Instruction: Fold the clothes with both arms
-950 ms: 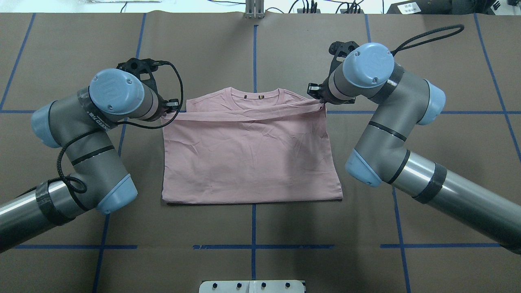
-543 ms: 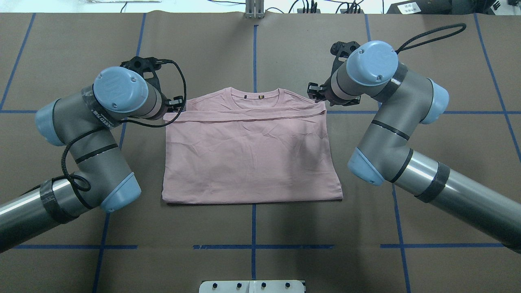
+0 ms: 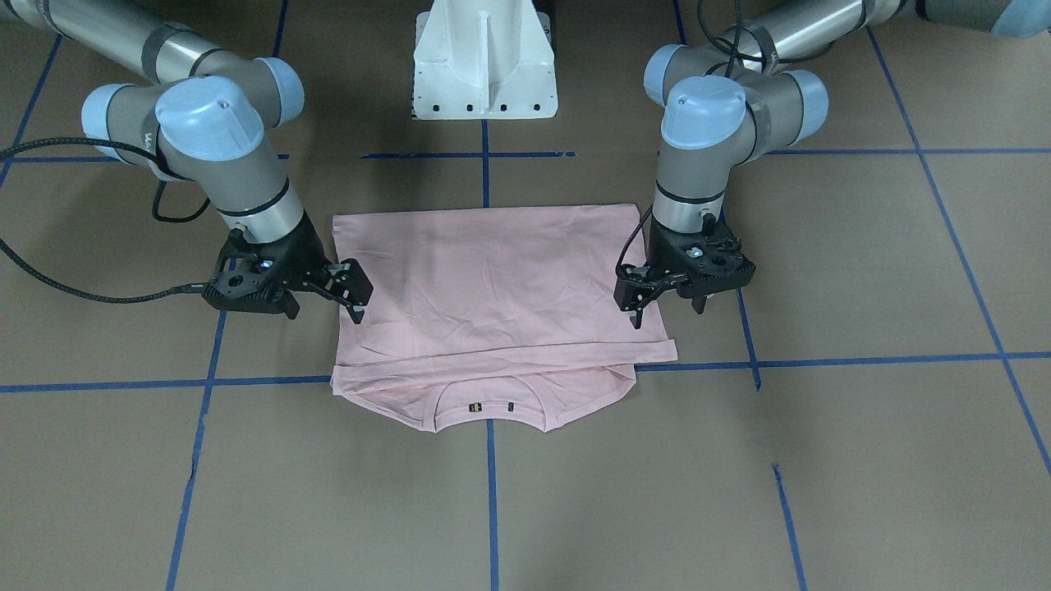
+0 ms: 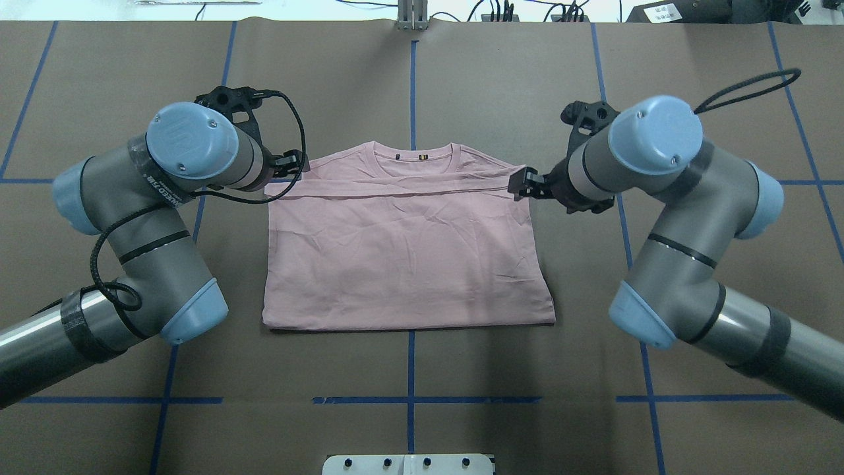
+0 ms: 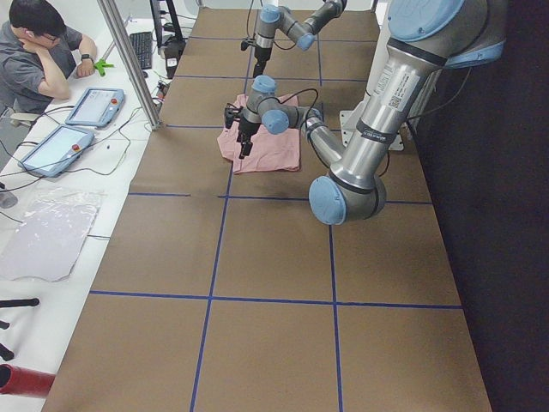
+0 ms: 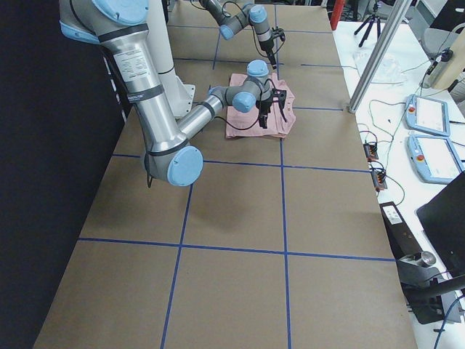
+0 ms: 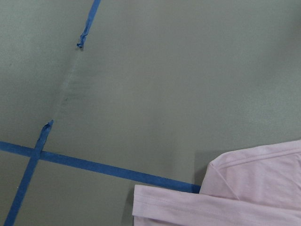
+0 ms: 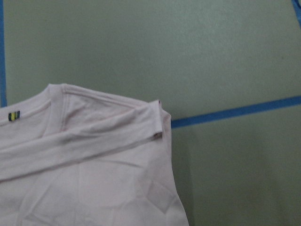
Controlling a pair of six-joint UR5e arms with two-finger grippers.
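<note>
The pink T-shirt (image 4: 409,264) lies folded at the centre of the table (image 4: 501,86), plain side up, hem edge laid just short of the collar (image 4: 413,158), collar towards the far edge; the left gripper (image 3: 632,308) hangs over the shirt's left edge near the hem corner, jaws parted, holding nothing; the right gripper (image 3: 355,300) hangs at the opposite edge, jaws likewise parted and empty; contact with the cloth cannot be determined.

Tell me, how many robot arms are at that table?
2. The left arm is beside one collar-end corner of the pink T-shirt; the right arm is beside the opposite one. No others visible.
</note>
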